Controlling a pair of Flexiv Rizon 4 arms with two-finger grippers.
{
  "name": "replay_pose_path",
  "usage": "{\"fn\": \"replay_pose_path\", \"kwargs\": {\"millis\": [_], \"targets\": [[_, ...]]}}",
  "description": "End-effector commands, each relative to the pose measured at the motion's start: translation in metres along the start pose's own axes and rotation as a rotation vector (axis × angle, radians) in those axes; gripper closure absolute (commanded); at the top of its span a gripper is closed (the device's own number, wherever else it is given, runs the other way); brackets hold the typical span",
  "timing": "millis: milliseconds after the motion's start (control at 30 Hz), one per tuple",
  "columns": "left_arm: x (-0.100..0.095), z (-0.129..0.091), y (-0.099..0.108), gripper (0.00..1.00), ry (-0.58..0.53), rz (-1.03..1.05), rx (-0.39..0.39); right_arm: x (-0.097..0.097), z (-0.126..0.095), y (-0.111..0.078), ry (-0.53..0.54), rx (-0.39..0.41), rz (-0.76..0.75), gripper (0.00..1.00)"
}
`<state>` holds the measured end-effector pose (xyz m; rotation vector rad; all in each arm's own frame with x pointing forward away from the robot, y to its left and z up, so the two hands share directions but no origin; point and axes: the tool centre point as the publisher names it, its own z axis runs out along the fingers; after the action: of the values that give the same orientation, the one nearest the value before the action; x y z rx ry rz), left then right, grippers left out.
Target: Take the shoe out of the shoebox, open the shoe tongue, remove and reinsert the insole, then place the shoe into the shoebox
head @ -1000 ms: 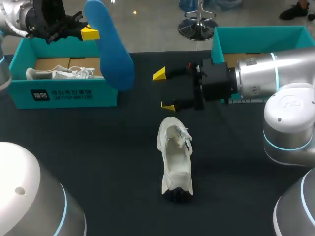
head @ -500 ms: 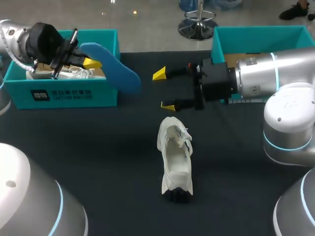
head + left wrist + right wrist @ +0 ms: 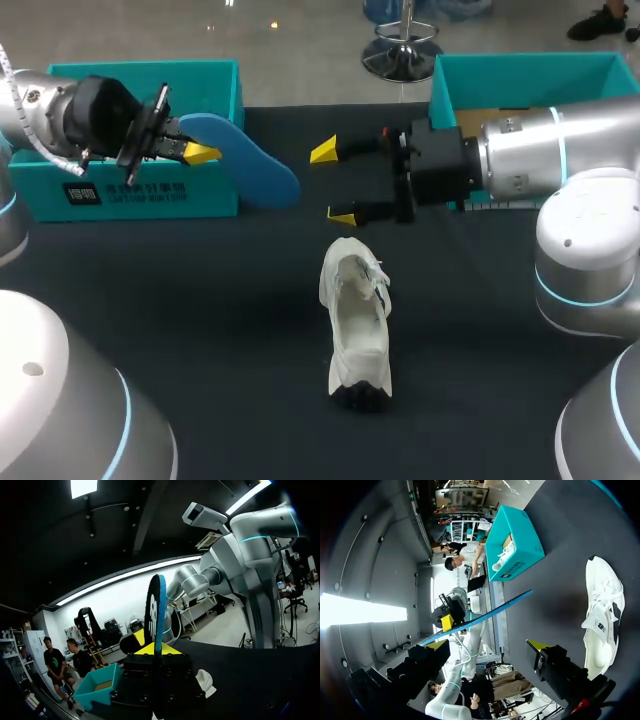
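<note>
My left gripper (image 3: pixel 198 153) is shut on a blue insole (image 3: pixel 250 165), held above the front edge of the left teal shoebox (image 3: pixel 150 192). In the left wrist view the insole (image 3: pixel 156 605) stands edge-on between the yellow tips of the gripper (image 3: pixel 153 649). A white shoe (image 3: pixel 356 320) lies on the dark table near the middle, its opening facing up. My right gripper (image 3: pixel 333 183) hangs open just beyond the shoe, holding nothing. In the right wrist view the gripper (image 3: pixel 487 645) stands wide, with the insole (image 3: pixel 490 614) ahead of it and the shoe (image 3: pixel 602 615) to one side.
A second teal shoebox (image 3: pixel 520 62) stands at the back right, behind my right arm. The left shoebox (image 3: pixel 515 540) holds another white shoe (image 3: pixel 506 555). Dark bare tabletop (image 3: pixel 200 290) spreads on both sides of the shoe.
My left arm has swung down and forward, bringing the insole from high above the left shoebox to above its front edge. The right arm and the shoe have not moved.
</note>
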<state>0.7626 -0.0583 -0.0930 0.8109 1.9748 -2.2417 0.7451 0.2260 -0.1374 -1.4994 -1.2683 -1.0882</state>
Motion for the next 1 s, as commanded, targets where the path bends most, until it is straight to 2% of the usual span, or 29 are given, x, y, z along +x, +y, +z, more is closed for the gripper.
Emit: {"fn": "replay_pose_path", "kwargs": {"millis": [33,567,600,667,700,733,767,800,867,900,967,1000], "targets": [[0.001,0.000,0.000,1.00,-0.001,0.001,-0.001,0.000,0.002,0.000,0.000,-0.002,0.001,0.00],[0.001,0.000,0.000,1.00,-0.001,0.001,-0.001,0.000,0.002,0.000,0.000,-0.002,0.001,0.00],[0.000,0.002,-0.006,1.00,0.016,0.074,-0.010,0.000,0.002,0.000,0.000,-0.002,0.001,0.00],[0.000,0.003,-0.012,1.00,0.080,0.170,-0.128,0.000,0.002,0.000,0.000,-0.002,0.001,0.00],[0.000,0.003,-0.012,1.00,0.096,0.187,-0.141,0.000,0.002,0.000,0.000,-0.002,0.001,0.00],[0.000,0.002,-0.011,1.00,0.133,0.203,-0.222,0.000,0.002,0.000,0.000,-0.002,0.001,0.00],[0.000,0.002,-0.010,1.00,0.150,0.229,-0.266,0.000,0.002,0.000,0.000,-0.002,0.001,0.00],[0.001,0.001,-0.010,1.00,0.153,0.251,-0.245,0.000,0.002,0.000,0.000,-0.002,0.001,0.00],[0.002,0.000,-0.010,1.00,0.175,0.302,-0.318,0.000,0.002,0.000,0.000,-0.002,0.001,0.00],[0.003,0.000,-0.010,1.00,0.166,0.332,-0.297,0.000,0.002,0.000,0.000,-0.002,0.001,0.00],[0.006,-0.001,-0.011,1.00,0.182,0.397,-0.352,0.000,0.002,0.000,0.000,-0.002,0.001,0.00],[0.007,0.000,-0.010,1.00,0.184,0.425,-0.335,0.000,0.002,0.000,0.000,-0.002,0.001,0.00]]}}
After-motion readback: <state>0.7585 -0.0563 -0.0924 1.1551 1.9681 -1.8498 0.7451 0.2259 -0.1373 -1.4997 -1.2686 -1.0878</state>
